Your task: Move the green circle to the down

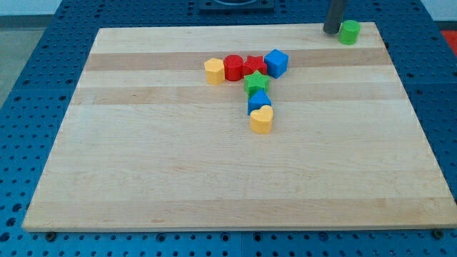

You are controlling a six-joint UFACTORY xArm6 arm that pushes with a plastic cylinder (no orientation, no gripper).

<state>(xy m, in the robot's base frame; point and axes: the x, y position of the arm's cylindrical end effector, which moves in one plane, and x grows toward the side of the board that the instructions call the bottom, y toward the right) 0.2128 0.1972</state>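
The green circle (349, 32) sits at the board's (143, 178) top right corner, my tip (332, 30) touching its left side, grasping nothing; approach step, next needing repositioning above it to push downward.

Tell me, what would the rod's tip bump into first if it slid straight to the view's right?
My tip would meet the green circle first. It sits right beside the tip on the view's right, near the board's top edge; whether they already touch, I cannot tell.

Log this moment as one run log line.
tip: touching green circle on its left | circle: board's top-right corner | other blocks: clustered mid-board | move down: not done
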